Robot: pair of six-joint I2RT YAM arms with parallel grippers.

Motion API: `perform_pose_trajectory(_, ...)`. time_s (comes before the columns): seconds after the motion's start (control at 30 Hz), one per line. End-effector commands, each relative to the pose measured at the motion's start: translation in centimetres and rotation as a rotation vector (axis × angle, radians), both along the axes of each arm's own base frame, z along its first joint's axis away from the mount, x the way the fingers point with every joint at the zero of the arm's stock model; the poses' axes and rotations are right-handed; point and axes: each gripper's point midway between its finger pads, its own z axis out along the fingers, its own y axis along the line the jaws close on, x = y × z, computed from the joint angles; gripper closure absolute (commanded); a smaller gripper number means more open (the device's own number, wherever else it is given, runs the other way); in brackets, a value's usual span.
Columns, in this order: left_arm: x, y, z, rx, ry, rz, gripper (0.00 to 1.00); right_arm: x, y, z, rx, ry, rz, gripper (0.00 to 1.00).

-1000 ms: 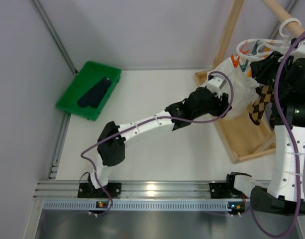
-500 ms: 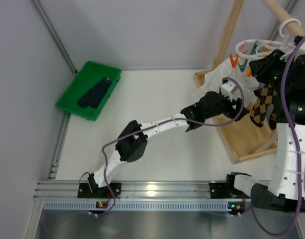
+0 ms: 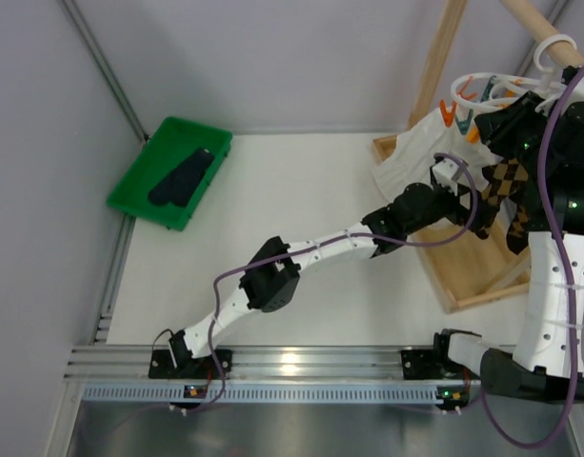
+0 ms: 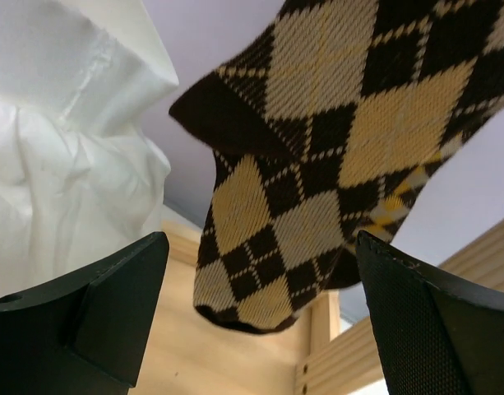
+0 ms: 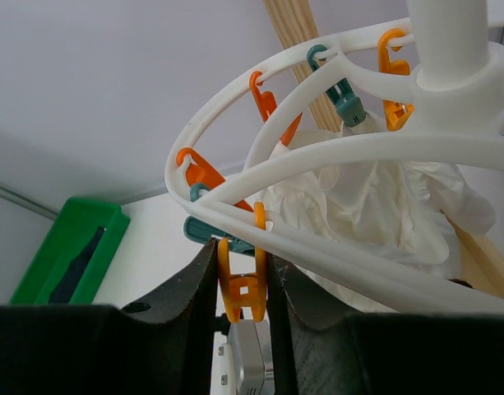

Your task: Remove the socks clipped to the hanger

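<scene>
Release step: your right tool pinches an orange plastic clip on the white double-ring plastic hanger. The tan-and-black argyle knit sock hangs in line with your left tool, jaws spread wide. Next, advance, close on it and draw downward.

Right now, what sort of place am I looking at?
Probably a robot test bench staged as a laundry corner: a clip hanger hung from a wooden rack, a green tray holding dark socks, and a metal rail carrying the arms.
</scene>
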Motion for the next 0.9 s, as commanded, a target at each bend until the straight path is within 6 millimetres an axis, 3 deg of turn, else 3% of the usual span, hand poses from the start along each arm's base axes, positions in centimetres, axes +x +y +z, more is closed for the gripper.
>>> perform_pose_trajectory(0.0, 0.0, -0.4, 4.2, -0.155, -0.01, 0.084, 0.02, -0.8, 1.5, -2.1, 0.04, 0.098, 0.061, 0.78)
perform_pose_trajectory(0.03, 0.5, -0.4, 3.7, -0.161, -0.002, 0.127, 0.02, -0.9, 1.5, -1.9, 0.034, 0.093, 0.06, 0.78)
perform_pose_trajectory(0.2, -0.7, -1.8, 3.5, -0.207, -0.021, 0.172, 0.02, -1.2, 1.5, -1.7, 0.027, 0.089, 0.057, 0.78)
perform_pose_trajectory(0.27, -0.7, -2.4, 2.1, -0.223, -0.011, 0.176, 0.02, -1.4, 1.5, -1.5, 0.028, 0.081, 0.058, 0.78)
perform_pose_trajectory(0.3, -0.2, -2.3, 2.8, -0.25, -0.011, 0.195, 0.02, -1.5, 1.6, -1.5, 0.028, 0.081, 0.062, 0.78)
perform_pose_trajectory(0.33, -0.1, -2.7, 1.2, -0.238, -0.004, 0.199, 0.02, -1.5, 1.7, -1.5, 0.03, 0.08, 0.064, 0.78)
perform_pose_trajectory(0.47, -0.4, -3.2, 1.2, -0.28, -0.028, 0.179, 0.05, -1.7, 1.6, -1.7, 0.023, 0.088, 0.064, 0.78)
perform_pose_trajectory(0.53, 0.1, -3.1, 0.7, -0.287, -0.016, 0.207, 0.17, -1.8, 1.6, -1.7, 0.024, 0.087, 0.062, 0.78)
perform_pose_trajectory(0.7, 1.0, -2.3, 1.8, -0.295, -0.011, 0.213, 0.77, -2.0, 1.7, -1.6, 0.029, 0.081, 0.061, 0.77)
perform_pose_trajectory(0.73, 0.9, -2.2, 2.3, -0.303, -0.014, 0.205, 0.77, -2.1, 1.7, -1.6, 0.029, 0.081, 0.061, 0.76)
perform_pose_trajectory(0.77, 1.1, -2.2, 1.8, -0.288, -0.008, 0.204, 0.83, -2.1, 1.6, -1.7, 0.024, 0.084, 0.057, 0.75)
perform_pose_trajectory(0.83, 0.7, -1.7, 3.3, -0.295, -0.002, 0.185, 0.92, -2.4, 1.4, -1.8, 0.009, 0.09, 0.044, 0.7)
perform_pose_trajectory(0.87, 0.7, -1.7, 2.4, -0.27, 0.007, 0.178, 0.97, -2.4, 1.3, -1.9, 0.003, 0.096, 0.041, 0.66)
